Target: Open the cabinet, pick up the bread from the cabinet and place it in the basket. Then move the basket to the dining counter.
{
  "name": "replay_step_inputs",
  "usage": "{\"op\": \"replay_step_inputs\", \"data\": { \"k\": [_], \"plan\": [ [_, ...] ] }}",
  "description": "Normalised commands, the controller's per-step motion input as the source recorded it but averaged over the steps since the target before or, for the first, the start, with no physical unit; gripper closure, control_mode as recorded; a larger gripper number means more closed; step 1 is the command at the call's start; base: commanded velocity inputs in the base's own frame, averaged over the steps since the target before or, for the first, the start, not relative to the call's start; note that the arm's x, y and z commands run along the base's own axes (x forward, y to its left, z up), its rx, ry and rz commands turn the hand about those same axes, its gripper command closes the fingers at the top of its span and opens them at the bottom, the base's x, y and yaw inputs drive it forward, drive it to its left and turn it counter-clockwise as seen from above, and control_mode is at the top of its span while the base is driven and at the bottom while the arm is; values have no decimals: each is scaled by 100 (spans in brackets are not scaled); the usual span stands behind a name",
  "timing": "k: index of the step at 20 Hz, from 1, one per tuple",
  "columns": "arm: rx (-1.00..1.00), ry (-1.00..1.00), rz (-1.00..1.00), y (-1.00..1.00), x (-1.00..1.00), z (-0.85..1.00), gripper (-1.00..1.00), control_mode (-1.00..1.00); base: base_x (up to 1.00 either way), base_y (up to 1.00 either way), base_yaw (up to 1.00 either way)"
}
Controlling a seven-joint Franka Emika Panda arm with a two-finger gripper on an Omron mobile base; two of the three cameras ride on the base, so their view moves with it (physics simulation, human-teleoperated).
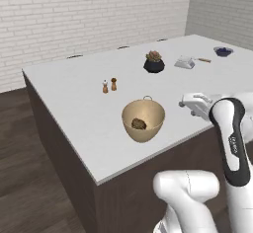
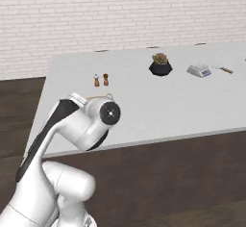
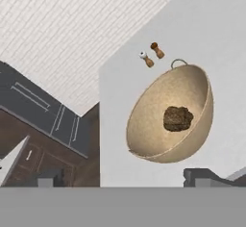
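The gripper (image 3: 122, 177) is hanging spread wide, gripping nothing, beside the basket (image 1: 143, 121). The basket is sitting on the dining counter (image 1: 74, 103), holding the bread (image 1: 139, 124). Two small shakers (image 1: 109, 85) are standing beyond it.

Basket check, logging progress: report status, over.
Pincer open, holding nothing. Bread in basket, basket on dining counter. Nothing in the way.

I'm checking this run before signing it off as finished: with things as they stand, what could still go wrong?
The basket with the bread inside sits near the dining counter front edge; a nudge from the arm could push it off. The open gripper hangs just beside it, so a careless retreat might clip the rim.
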Motion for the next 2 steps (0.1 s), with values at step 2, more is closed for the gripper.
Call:
{"op": "replay_step_inputs", "data": {
  "k": [2],
  "plan": [
    [0,-6,13,0,-100,100,-100,-100,0,0,0]
  ]
}}
